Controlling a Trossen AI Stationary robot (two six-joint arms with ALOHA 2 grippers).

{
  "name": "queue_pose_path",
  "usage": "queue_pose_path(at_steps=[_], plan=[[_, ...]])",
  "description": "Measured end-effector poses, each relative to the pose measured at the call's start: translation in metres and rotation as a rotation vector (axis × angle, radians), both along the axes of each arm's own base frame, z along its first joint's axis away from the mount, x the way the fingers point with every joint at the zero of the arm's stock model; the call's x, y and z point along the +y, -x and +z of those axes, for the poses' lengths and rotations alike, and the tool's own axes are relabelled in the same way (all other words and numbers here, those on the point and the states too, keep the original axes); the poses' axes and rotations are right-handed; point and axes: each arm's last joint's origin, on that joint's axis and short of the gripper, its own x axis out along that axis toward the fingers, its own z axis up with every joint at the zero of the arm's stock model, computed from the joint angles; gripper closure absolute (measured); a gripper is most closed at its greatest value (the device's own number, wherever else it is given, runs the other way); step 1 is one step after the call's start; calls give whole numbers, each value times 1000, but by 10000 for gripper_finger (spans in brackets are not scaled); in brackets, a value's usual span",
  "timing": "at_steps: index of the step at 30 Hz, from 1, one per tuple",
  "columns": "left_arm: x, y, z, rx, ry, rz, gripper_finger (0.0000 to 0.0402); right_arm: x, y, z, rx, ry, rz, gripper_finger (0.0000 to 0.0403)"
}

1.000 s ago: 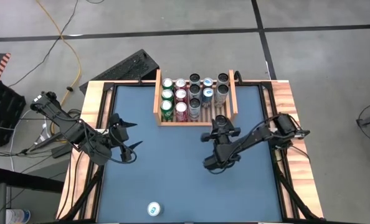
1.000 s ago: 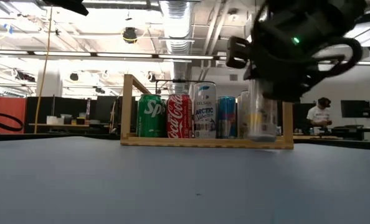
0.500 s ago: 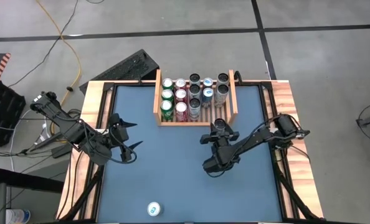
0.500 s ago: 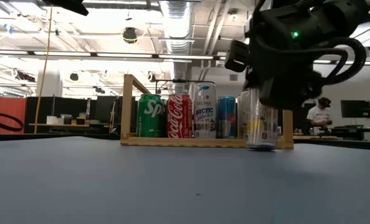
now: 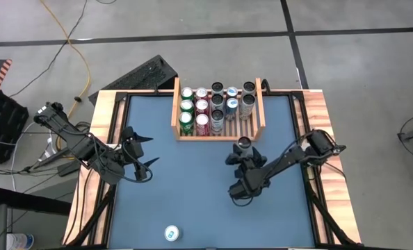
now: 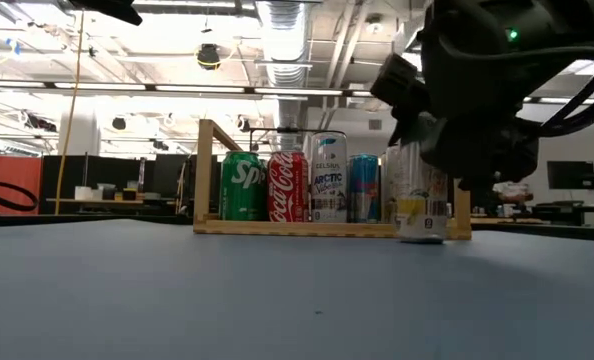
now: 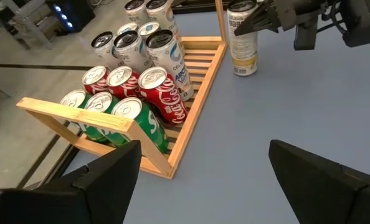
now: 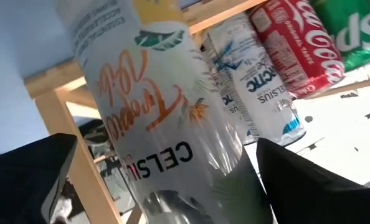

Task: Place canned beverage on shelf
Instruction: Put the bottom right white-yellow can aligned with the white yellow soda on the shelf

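A tall white Celsius can (image 5: 244, 144) (image 7: 243, 37) stands upright on its base on the blue table, just outside the near wall of the light-wood shelf (image 5: 213, 137) (image 6: 327, 229), toward its right end. My right gripper (image 5: 244, 155) is open, one finger on each side of this can (image 8: 166, 118), and I see no touch. Several cans fill the shelf in rows (image 5: 210, 107). My left gripper (image 5: 142, 154) waits open above the table's left part.
A white and blue can (image 5: 172, 234) stands alone near the table's front edge. A wooden border (image 5: 102, 125) frames the blue table. A black keyboard (image 5: 140, 75) lies on the floor behind. Bare blue surface lies between the two arms.
My right gripper has lowered the white can onto the table in front of the shelf's near wall, rolled its wrist, opened and let go. It has drawn back a little toward the near edge. The can now stands upright on its own.
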Motion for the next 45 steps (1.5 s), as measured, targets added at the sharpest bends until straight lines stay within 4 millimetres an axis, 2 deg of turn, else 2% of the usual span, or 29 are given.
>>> queue_pose_path(at_steps=[5,11,16,21,27,33,39,45], plan=[[0,0,0,0,0,0,60,11,-2,5,-135,-44,-10,124],[0,0,0,1,0,0,60,27,-8,18,-417,-173,-70,123],[0,0,0,3,-2,-1,60,39,-11,32,-711,-396,-275,123],[0,0,0,9,-13,-6,60,40,-17,61,-969,-528,-522,123],[0,0,0,9,-14,-7,60,24,-28,103,-1177,-594,-813,123],[0,0,0,9,-14,-7,60,-8,-45,137,-1312,-693,-1032,123],[0,0,-1,17,-12,-13,60,-44,-50,148,-1314,-746,-1289,123],[0,1,-1,31,-36,-25,60,-65,-50,151,-1302,-743,-1356,123]])
